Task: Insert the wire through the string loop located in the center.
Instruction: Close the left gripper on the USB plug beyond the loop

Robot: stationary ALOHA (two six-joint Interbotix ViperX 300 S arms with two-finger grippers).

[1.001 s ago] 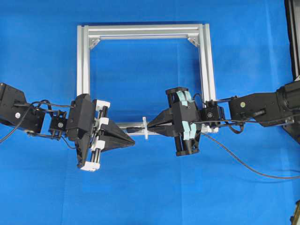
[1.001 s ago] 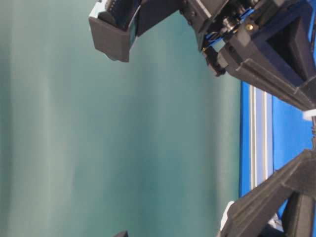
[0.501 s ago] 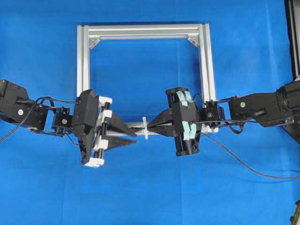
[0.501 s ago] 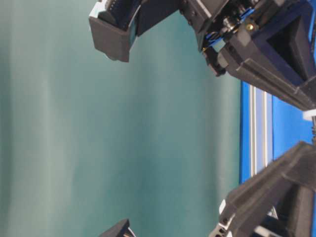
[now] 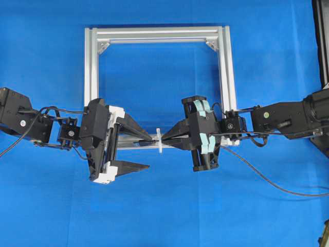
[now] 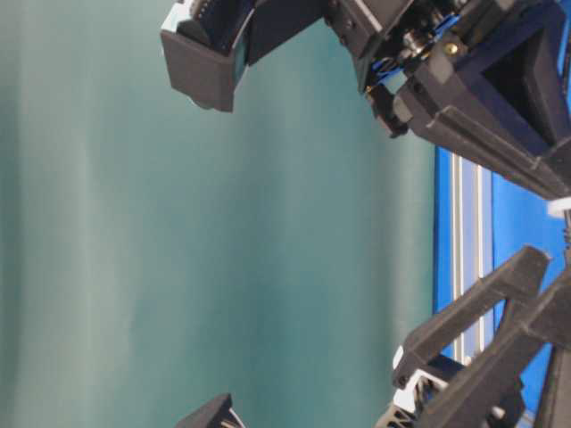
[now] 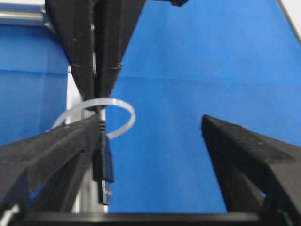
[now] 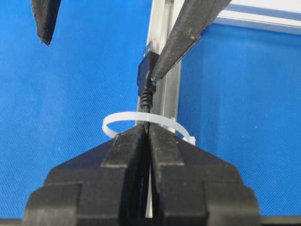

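Observation:
The white string loop stands on the near bar of the silver frame. My right gripper is shut on the thin black wire just right of the loop. The wire runs through the loop, and its plug sticks out on the left side. My left gripper is open wide, with its far finger lying beside the plug. The left wrist view shows the plug, the loop and the open gripper. The right wrist view shows the shut gripper, the loop and the plug.
My right wrist's cable trails over the blue table cloth to the right edge. The frame's side bars stand behind both grippers. The table-level view shows the left gripper's spread fingers and the loop's edge.
My left gripper opened from shut to wide open around the plug. The right gripper and the wire have held still.

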